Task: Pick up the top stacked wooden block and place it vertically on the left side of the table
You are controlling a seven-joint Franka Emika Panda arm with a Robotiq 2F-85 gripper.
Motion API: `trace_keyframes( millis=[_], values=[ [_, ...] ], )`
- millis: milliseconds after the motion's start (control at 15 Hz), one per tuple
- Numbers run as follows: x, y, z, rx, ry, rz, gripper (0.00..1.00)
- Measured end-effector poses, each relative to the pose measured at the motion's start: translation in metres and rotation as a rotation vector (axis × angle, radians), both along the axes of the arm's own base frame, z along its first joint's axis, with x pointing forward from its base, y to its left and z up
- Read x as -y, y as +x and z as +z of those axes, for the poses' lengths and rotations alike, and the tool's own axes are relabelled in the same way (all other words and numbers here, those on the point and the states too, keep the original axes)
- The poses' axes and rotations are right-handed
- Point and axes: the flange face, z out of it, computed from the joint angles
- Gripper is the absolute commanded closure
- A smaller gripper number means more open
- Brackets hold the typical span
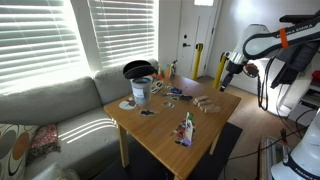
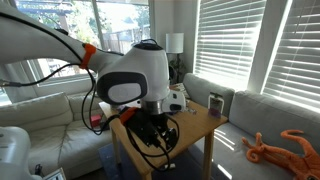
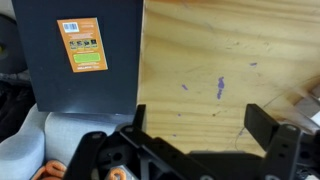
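Wrist view shows the gripper (image 3: 195,120), jaws apart and empty, over bare table (image 3: 220,60) beside a dark box (image 3: 85,50). In an exterior view the stacked wooden blocks (image 1: 207,104) lie near the table's right edge, with a tin (image 1: 140,91) far left.

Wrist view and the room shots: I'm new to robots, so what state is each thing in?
Gripper: open, empty.
Wooden blocks: on the table, apart from the gripper.
Window blinds: lowered, slats letting light through.
Door: shut.
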Motion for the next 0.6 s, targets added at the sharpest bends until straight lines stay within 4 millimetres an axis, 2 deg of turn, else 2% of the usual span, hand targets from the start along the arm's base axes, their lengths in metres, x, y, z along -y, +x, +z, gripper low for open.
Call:
trace_keyframes(
  millis=[133, 400, 600],
  values=[
    [-0.018, 0.010, 0.012, 0.041, -0.039, 0.083, 0.00],
    [-0.089, 0.030, 0.036, 0.087, -0.097, 0.288, 0.00],
    [-0.135, 0.037, 0.044, 0.087, -0.154, 0.437, 0.00]
  ],
)
